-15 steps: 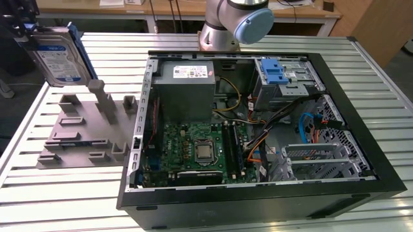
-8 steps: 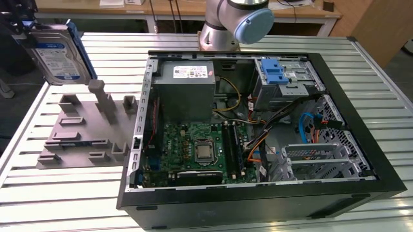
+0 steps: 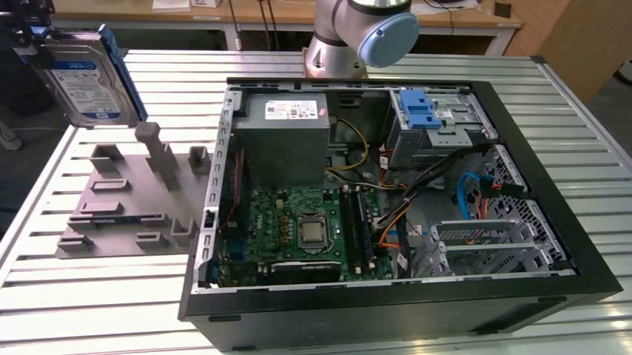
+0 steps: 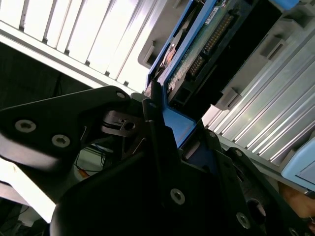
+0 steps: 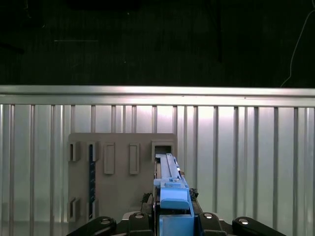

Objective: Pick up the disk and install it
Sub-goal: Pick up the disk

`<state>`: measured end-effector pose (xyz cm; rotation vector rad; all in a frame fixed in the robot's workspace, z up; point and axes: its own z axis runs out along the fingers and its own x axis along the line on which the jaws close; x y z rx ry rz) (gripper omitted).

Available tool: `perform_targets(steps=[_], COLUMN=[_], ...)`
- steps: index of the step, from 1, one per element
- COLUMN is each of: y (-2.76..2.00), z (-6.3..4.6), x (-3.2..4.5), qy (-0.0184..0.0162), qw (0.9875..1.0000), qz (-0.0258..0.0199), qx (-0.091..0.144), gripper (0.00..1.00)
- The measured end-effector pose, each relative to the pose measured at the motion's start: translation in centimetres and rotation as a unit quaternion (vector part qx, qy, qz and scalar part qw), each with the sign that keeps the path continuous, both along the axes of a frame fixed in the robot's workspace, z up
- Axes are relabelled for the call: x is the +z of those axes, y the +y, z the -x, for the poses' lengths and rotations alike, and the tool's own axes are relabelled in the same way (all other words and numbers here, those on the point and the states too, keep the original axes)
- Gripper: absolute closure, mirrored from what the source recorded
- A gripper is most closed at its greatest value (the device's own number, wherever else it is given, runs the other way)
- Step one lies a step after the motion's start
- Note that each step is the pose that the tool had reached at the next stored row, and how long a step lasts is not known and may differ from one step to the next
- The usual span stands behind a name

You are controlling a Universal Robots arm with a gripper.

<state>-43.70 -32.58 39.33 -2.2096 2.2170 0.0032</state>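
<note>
Disk [image 3: 87, 81] is sitting clamped by its blue bracket between the jaws of the gripper [image 4: 172, 128], which are closing tight on it in both wrist views. It is hanging upright, label facing out, over the far edge of a grey holder plate [image 3: 109, 200] near the table's [image 3: 99, 296] far corner on the exterior view's left. An open computer case [image 3: 395, 314] is lying mid-table beside the plate. Wooden workbenches [image 3: 277, 15] are standing behind.
</note>
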Motion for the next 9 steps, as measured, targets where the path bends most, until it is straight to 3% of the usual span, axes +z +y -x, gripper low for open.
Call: perform_targets(steps=[9], y=[0.0], z=[0.0], x=[0.84], qy=[0.0], qw=[1.0], qz=[0.0], qx=[0.0], gripper=[0.64])
